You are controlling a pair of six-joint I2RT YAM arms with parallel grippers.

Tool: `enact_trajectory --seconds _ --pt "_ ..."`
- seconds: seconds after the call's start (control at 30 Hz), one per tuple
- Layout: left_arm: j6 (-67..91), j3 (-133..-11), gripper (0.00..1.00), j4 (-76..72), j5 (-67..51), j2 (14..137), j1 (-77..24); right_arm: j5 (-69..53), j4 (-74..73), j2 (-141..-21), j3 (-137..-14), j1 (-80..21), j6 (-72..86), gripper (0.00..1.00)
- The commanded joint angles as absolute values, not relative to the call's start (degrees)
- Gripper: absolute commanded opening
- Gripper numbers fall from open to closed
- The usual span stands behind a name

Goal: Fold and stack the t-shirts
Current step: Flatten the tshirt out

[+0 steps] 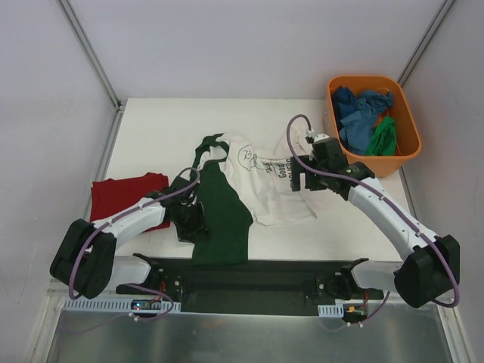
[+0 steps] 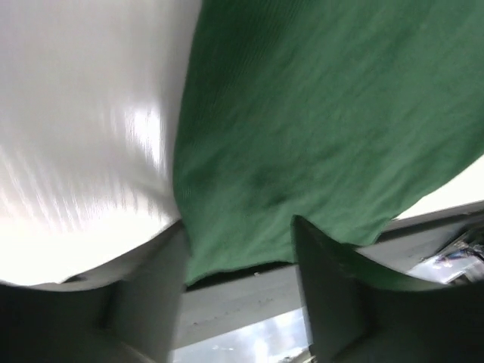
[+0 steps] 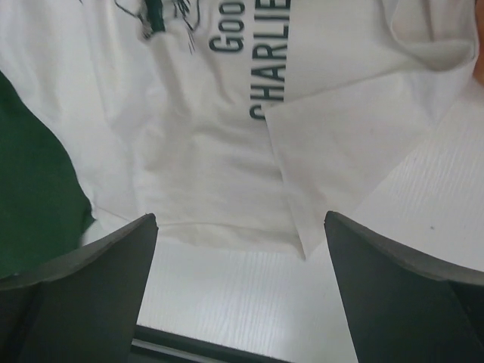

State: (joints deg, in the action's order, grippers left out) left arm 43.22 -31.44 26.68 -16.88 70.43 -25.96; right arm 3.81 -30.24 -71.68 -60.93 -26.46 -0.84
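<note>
We see the white and green t-shirt (image 1: 265, 189) spread in the middle, the red t-shirt (image 1: 121, 195) left of it. Our left gripper (image 2: 238, 249) is apart around the green edge, our right gripper (image 3: 240, 219) wide apart over the white hem.

White-shelled left arm (image 1: 125, 216) and right arm (image 1: 382, 208), bulky black joints, a lilac cable (image 1: 289, 136) along each; dark wedge-shaped fingers (image 3: 83, 291), seemingly matte plastic.

Lab test cell: plain white walls (image 1: 227, 45) enclosing a white table (image 1: 151, 128).
</note>
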Motion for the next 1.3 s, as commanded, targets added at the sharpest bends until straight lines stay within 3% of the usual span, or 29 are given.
enact_trajectory --seconds 0.0,0.03,0.13,0.17,0.2,0.43,0.63,0.77,1.1,1.27 --pt "39.99 -32.69 0.5 26.55 -14.68 76.37 -27.51 7.37 -34.8 -69.96 -59.07 -26.9 1.14 0.97" --pt "39.99 -32.78 0.46 26.46 -14.5 77.07 -27.86 7.99 -35.07 -69.7 -58.71 -26.98 1.14 0.97" --pt "40.34 -33.48 0.21 26.37 -14.06 78.92 -29.0 8.17 -34.54 -69.7 -57.57 -26.89 2.37 0.97" --pt "40.52 -33.92 0.05 26.54 -14.15 78.93 -29.09 8.0 -34.02 -70.48 -57.31 -26.98 2.72 0.97" --pt "40.69 -34.01 0.0 26.54 -13.98 78.66 -29.27 8.17 -33.75 -71.1 -57.22 -26.98 3.68 0.97" --pt "41.75 -33.84 0.0 26.46 -11.95 73.75 -29.36 15.63 -35.24 -84.18 -64.05 -29.09 2.56 0.99" --pt "42.28 -33.4 0.0 26.46 -11.95 72.86 -29.36 21.42 -36.12 -97.02 -71.8 -30.06 2.55 0.77" --pt "42.8 -32.7 0.0 26.54 -12.22 72.34 -29.36 24.43 -36.12 -103.25 -75.14 -30.06 3.69 0.56" --pt "43.77 -31.82 0.0 26.54 -11.87 70.93 -29.27 23.38 -34.28 -108.54 -75.06 -29.97 4.57 0.51" --pt "43.77 -31.73 0.0 26.46 -12.04 70.66 -29.36 24.52 -34.63 -109.07 -74.36 -29.36 6.15 0.45"
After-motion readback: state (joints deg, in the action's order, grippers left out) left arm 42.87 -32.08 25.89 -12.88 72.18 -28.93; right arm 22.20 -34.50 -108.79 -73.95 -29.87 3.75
